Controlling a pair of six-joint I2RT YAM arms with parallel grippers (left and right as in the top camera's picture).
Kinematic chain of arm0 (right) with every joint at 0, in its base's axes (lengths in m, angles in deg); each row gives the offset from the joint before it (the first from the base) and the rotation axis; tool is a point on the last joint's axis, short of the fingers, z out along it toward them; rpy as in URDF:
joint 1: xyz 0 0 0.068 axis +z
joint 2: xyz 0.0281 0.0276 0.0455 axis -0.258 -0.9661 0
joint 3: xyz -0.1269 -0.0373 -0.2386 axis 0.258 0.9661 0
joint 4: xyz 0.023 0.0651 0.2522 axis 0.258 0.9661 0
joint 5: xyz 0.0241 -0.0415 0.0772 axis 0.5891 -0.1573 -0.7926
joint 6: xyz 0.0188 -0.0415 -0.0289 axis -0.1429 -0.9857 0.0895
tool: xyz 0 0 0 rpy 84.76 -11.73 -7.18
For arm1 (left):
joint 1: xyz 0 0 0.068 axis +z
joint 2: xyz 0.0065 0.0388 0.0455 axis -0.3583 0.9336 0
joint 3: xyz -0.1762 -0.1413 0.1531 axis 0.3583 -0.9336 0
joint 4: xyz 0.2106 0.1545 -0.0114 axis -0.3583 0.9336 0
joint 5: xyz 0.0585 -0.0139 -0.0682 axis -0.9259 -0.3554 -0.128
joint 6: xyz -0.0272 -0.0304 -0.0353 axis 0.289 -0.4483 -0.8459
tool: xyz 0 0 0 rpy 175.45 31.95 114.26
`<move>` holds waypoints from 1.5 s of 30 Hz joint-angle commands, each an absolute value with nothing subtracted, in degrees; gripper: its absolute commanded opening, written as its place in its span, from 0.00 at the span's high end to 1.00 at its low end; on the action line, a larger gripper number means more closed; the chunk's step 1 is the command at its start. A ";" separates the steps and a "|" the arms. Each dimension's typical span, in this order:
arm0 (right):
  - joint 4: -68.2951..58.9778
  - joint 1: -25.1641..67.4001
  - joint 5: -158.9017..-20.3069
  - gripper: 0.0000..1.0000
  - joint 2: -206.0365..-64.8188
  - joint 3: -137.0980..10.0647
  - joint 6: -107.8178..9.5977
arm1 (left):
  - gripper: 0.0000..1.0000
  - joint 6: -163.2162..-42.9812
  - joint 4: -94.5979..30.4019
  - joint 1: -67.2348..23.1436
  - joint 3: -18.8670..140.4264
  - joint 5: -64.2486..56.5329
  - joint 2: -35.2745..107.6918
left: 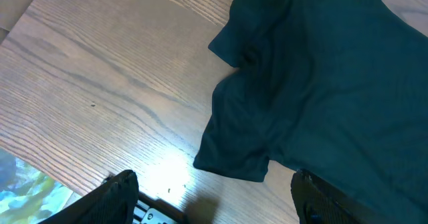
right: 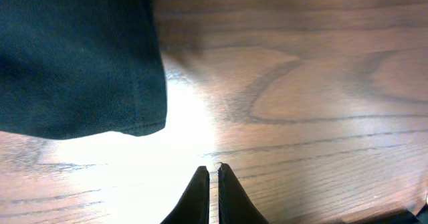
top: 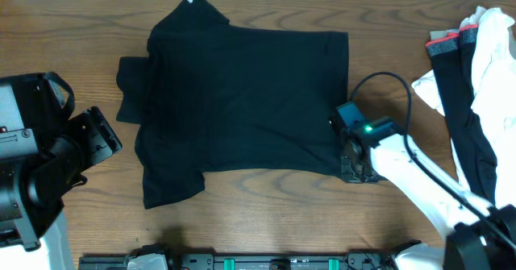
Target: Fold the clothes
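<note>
The clothes, a black T-shirt (top: 242, 101), lie spread flat in the middle of the wooden table, one sleeve at the lower left (left: 234, 160). My left gripper (top: 105, 137) is left of the shirt, jaws wide open over bare wood (left: 214, 204), with nothing between them. My right gripper (top: 353, 169) is at the shirt's lower right corner. In the right wrist view its fingers (right: 210, 177) are shut together over bare table, holding nothing. The shirt's hem corner (right: 73, 57) lies apart from them, up and to the left.
A heap of other garments sits at the right edge: a white cloth (top: 492, 52) and a black garment with a grey-and-red band (top: 455, 68). A black rail (top: 242, 262) runs along the table's front edge. The right arm's cable (top: 387, 81) loops above the gripper.
</note>
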State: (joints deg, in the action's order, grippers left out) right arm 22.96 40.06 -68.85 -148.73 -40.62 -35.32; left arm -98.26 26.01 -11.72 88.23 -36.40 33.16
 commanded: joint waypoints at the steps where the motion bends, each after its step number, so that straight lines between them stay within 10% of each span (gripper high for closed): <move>1: 22.08 40.47 -67.78 0.86 -147.00 -40.51 -36.30 | 0.25 -98.72 30.49 -11.52 87.88 -37.10 33.42; 6: 13.67 40.52 -84.22 0.56 -147.46 -39.16 -53.15 | 0.24 -98.72 30.29 -11.52 87.88 -37.10 33.42; 23: -3.21 39.55 -83.89 0.51 -150.24 -27.99 -51.19 | 0.20 -98.69 30.05 -11.52 87.88 -37.08 33.42; 32: -4.45 39.47 -76.13 0.99 -150.50 -27.33 -47.06 | 0.19 -98.69 30.23 -11.52 87.88 -37.08 33.40; 45: 9.12 31.93 -64.46 0.99 -142.26 -27.35 -31.30 | 0.19 -98.72 29.75 -11.52 87.88 -37.08 33.42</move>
State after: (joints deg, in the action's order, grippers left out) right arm 7.50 34.22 -71.28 -145.67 -27.81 -38.05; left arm -98.41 25.99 -11.72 88.23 -36.40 33.25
